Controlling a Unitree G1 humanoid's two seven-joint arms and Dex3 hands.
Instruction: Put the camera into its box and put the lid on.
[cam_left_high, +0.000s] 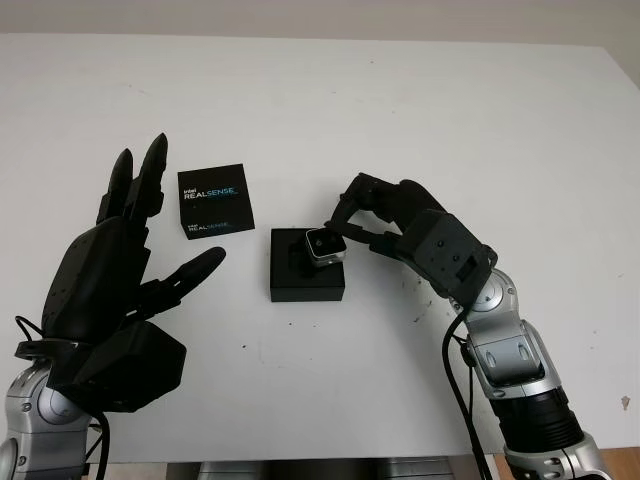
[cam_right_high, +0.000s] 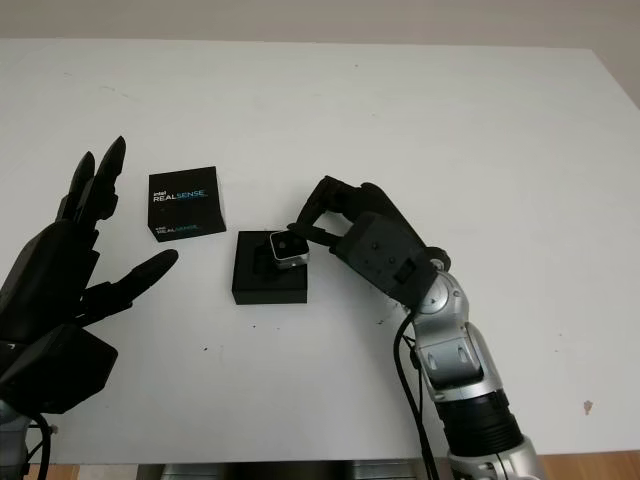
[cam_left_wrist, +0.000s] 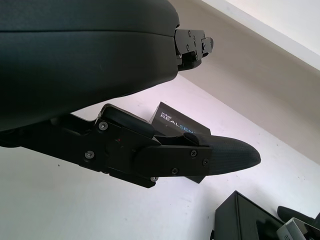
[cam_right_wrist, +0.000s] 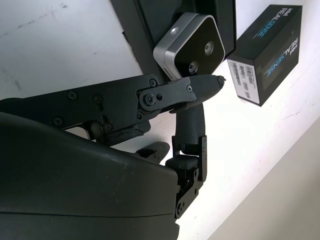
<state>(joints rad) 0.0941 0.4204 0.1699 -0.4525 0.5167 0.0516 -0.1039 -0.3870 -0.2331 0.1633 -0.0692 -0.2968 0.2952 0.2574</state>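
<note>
From the head views we see the white table (cam_left_high: 420, 120) with the open black box (cam_left_high: 306, 266) near its middle, and the lid (cam_left_high: 214, 201) (printed with the REALSENSE name) lying just beside it, toward the left and a little farther from us. Our right hand (cam_left_high: 352, 226) reaches in from the bottom right and pushes the small silver camera (cam_left_high: 324, 246) with its fingertips, at the right part of the box; we cannot tell if the camera already touches the box inside. Our left hand (cam_left_high: 130, 270) is raised at the left, near the lid but apart from it, open and holding nothing. In the left wrist view the black shell and one finger (cam_left_wrist: 220, 155) of this hand cross in front of the lid (cam_left_wrist: 175, 122), and a corner of the box (cam_left_wrist: 245, 220) appears at the edge. In the right wrist view the fingers (cam_right_wrist: 200, 87) press on the camera (cam_right_wrist: 192, 45), its dark front face with two lenses turned to us, over the box (cam_right_wrist: 145, 25), and the lid (cam_right_wrist: 267, 50) stands beside.
</note>
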